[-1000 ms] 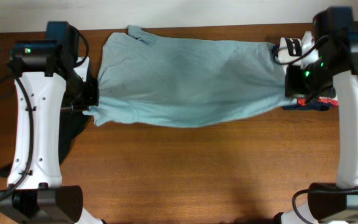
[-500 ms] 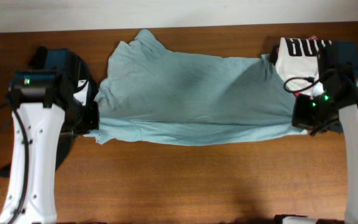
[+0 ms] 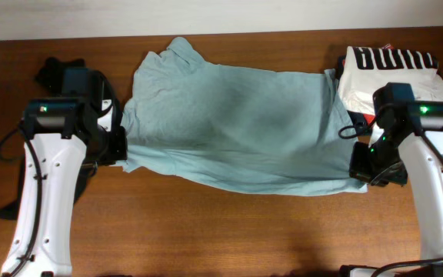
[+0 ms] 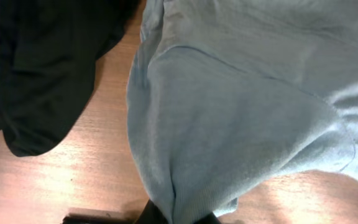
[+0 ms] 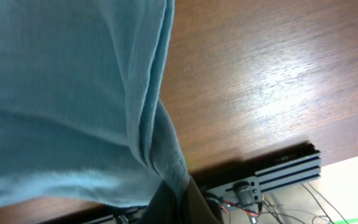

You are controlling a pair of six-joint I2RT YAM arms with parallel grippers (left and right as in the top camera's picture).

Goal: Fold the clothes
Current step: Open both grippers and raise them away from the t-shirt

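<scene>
The left fingers (image 3: 119, 146) are closed tight on one corner of the grey-teal shirt (image 3: 237, 123). The right fingers (image 3: 360, 171) are pinched shut on the opposite corner. The shirt spans between them over the table (image 3: 221, 231). A black top (image 4: 36, 68) lies crumpled just beside the left fingers, on their outer side. A white shirt (image 3: 368, 88) with black letters lies beyond the right fingers.
</scene>
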